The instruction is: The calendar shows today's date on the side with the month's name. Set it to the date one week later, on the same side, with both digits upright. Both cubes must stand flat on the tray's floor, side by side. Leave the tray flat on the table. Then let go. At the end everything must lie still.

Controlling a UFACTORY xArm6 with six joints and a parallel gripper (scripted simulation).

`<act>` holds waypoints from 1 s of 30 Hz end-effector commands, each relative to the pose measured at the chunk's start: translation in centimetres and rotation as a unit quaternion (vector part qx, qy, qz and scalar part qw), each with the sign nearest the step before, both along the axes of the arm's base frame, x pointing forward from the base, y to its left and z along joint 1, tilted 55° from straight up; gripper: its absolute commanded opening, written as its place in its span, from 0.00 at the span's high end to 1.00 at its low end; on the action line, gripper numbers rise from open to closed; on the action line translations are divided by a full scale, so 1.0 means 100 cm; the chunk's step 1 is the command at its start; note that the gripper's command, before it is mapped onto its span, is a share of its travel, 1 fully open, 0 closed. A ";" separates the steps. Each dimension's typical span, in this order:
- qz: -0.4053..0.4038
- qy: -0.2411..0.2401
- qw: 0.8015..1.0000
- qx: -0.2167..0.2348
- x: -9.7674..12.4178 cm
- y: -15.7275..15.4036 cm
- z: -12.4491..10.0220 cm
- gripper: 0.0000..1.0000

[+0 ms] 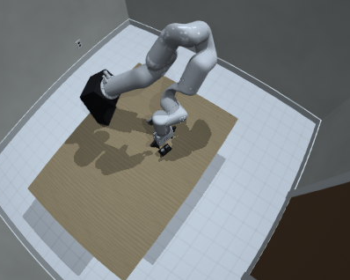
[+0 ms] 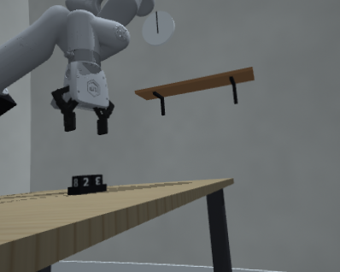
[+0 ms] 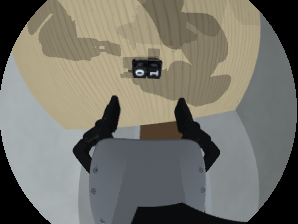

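The calendar is a black tray [image 2: 89,190] on the table, with two black cubes side by side in it. In the exterior view one cube [image 2: 86,181] shows a 2 on the long side and an 8 on its end face. The other cube [image 2: 98,180] shows a 3 that looks turned upside down. In the wrist view the tops read 0 on one cube [image 3: 140,72] and 1 on the other cube [image 3: 154,72], both lying sideways. The month's name is not readable. My gripper [image 1: 164,136] [image 2: 85,129] [image 3: 148,103] is open and empty, well above the calendar.
The wooden table [image 1: 107,211] [image 2: 160,205] [image 3: 90,110] carries the calendar, with arm shadows around it. A brown shelf [image 2: 198,83] and a round clock [image 2: 158,27] are on the wall, beyond the table. The arm's black base [image 1: 98,99] stands at the table's edge.
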State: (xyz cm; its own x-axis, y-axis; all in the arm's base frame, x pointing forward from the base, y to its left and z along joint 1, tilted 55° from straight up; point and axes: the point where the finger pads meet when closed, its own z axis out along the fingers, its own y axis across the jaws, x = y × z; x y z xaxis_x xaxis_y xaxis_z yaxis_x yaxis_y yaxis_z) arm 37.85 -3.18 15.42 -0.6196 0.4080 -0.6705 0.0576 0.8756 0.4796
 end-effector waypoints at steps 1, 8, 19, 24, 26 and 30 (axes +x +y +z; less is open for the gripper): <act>0.000 0.001 1.000 0.000 0.001 -0.002 -0.001 0.00; 0.000 0.001 1.000 0.000 0.001 -0.002 -0.001 0.00; -0.069 0.043 0.991 0.104 -0.006 -0.003 -0.023 0.00; -0.118 0.070 0.975 0.175 -0.012 -0.004 -0.037 0.00; -0.129 0.076 0.970 0.191 -0.013 -0.004 -0.041 0.00; -0.160 0.092 0.954 0.234 -0.016 -0.005 -0.049 0.00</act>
State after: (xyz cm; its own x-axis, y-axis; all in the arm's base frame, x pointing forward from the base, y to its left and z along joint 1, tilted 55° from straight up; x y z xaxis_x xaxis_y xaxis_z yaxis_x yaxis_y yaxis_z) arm 36.41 -3.58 11.15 -0.5258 0.7837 -0.3307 0.3661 0.5594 0.7437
